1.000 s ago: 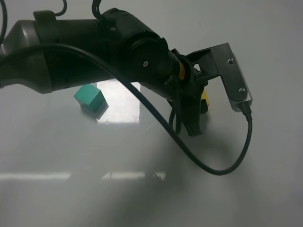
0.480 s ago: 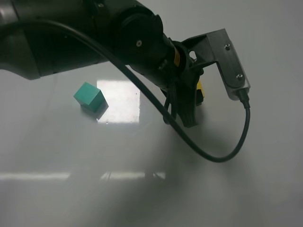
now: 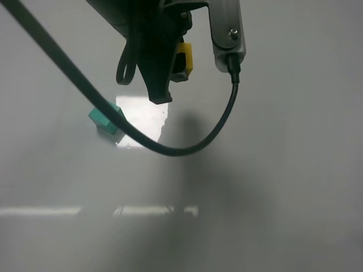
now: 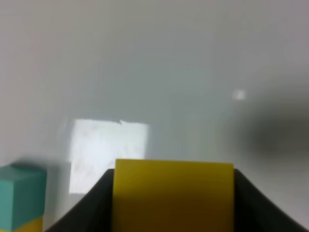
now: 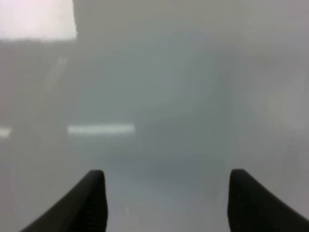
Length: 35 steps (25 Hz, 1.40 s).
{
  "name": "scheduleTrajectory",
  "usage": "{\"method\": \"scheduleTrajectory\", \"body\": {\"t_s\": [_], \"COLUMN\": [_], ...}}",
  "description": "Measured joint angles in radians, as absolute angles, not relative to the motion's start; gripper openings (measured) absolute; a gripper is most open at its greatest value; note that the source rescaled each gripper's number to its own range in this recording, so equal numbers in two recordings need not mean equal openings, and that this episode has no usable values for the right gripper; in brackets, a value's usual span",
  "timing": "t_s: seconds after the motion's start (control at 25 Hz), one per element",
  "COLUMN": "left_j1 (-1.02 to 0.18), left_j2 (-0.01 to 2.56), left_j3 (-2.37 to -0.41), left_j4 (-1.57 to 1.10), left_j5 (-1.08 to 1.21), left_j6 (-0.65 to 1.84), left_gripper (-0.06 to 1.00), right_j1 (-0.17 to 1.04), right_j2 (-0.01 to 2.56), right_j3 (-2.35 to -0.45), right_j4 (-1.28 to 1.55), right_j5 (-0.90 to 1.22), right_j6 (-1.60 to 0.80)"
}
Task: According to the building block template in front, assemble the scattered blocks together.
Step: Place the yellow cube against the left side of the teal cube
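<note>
The tabletop (image 3: pixel 295 170) is a smooth, glossy grey sheet that fills all three views, so none of its edges or corners shows and nothing of the room appears beyond it. A bright rectangular patch of reflected light (image 3: pixel 142 119) lies left of the middle in the high view, and a thin pale strip of reflection (image 3: pixel 85 211) runs across the nearer part. A soft dark shadow (image 3: pixel 193 164) spreads over the middle of the surface.

The left gripper (image 4: pixel 174 215) hangs above the far part of the table, its black fingers (image 4: pixel 89 208) closed against both sides of the yellow cube (image 4: pixel 174 188), which is lifted clear of the surface. A black cable (image 3: pixel 187 148) loops down from the silver camera bracket (image 3: pixel 227 28) on the arm.

The teal cube (image 3: pixel 102 120) rests on the table at the left border of the bright patch, partly crossed by the cable in the high view. In the left wrist view the template (image 4: pixel 21 205), a teal cube joined to a yellow one, stands on the table apart from the held cube.

The right gripper (image 5: pixel 166 200) hovers over bare grey surface with its two fingertips spread wide and nothing between them.
</note>
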<state>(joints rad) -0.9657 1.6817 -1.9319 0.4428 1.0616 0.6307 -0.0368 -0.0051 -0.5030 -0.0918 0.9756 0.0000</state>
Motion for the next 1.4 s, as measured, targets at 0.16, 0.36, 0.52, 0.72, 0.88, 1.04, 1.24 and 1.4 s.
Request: {"method": "scheduleTrajectory", "body": {"t_s": [0.16, 0.36, 0.52, 0.72, 0.88, 1.04, 1.24, 1.4], "left_j1": [-0.967, -0.967, -0.948, -0.842, -0.749, -0.669, -0.577, -0.530], "left_j2": [1.631, 1.548, 1.488, 1.459, 1.458, 1.453, 1.452, 1.452], "left_j3": [-1.932, -1.932, -1.932, -1.932, -1.932, -1.890, -1.763, -1.711], "left_j4": [0.450, 0.483, 0.498, 0.450, 0.368, 0.308, 0.217, 0.186], "left_j5": [1.192, 1.217, 1.220, 1.220, 1.221, 1.220, 1.223, 1.224], "left_j6": [0.714, 0.750, 0.754, 0.790, 0.870, 0.932, 1.045, 1.167], "left_gripper": [0.00, 0.00, 0.00, 0.00, 0.00, 0.00, 0.00, 0.00], "right_j1": [-0.037, -0.037, -0.037, -0.037, -0.037, -0.037, -0.037, -0.037], "right_j2": [-0.005, -0.005, -0.005, -0.005, -0.005, -0.005, -0.005, -0.005], "right_j3": [-0.503, -0.503, -0.503, -0.503, -0.503, -0.503, -0.503, -0.503], "right_j4": [-0.092, -0.092, -0.092, -0.092, -0.092, -0.092, -0.092, -0.092], "right_j5": [0.976, 0.976, 0.976, 0.976, 0.976, 0.976, 0.976, 0.976], "right_j6": [0.000, 0.000, 0.000, 0.000, 0.000, 0.000, 0.000, 0.000]}}
